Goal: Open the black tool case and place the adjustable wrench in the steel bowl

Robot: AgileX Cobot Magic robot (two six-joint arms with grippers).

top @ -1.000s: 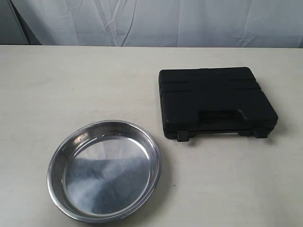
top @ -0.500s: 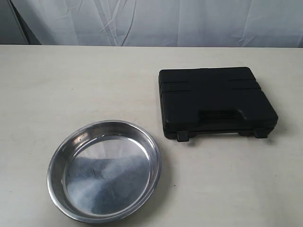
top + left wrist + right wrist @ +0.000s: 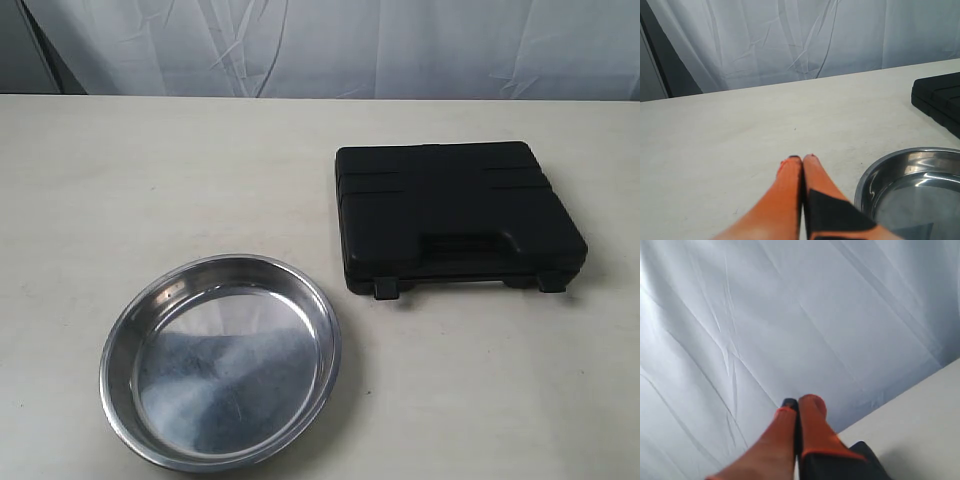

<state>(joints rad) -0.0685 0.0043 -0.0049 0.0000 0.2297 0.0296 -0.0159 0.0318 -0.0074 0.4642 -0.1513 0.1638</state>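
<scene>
Both tools pressed together, empty: left tool (image 3: pixel 802 159) by steel bowl (image 3: pixel 220 370), right tool (image 3: pixel 799 404) facing curtain (image 3: pixel 740 315). Black tool case (image 3: pixel 455 215) closed on bench (image 3: pixel 150 170), right side, latches (image 3: pixel 386 288) camera-facing. Adjustable wrench unseen, presumably inside. Right arm nearer.

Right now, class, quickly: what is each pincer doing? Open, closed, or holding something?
Left pincer: closed, holding nothing.
Right pincer: closed, holding nothing.
</scene>
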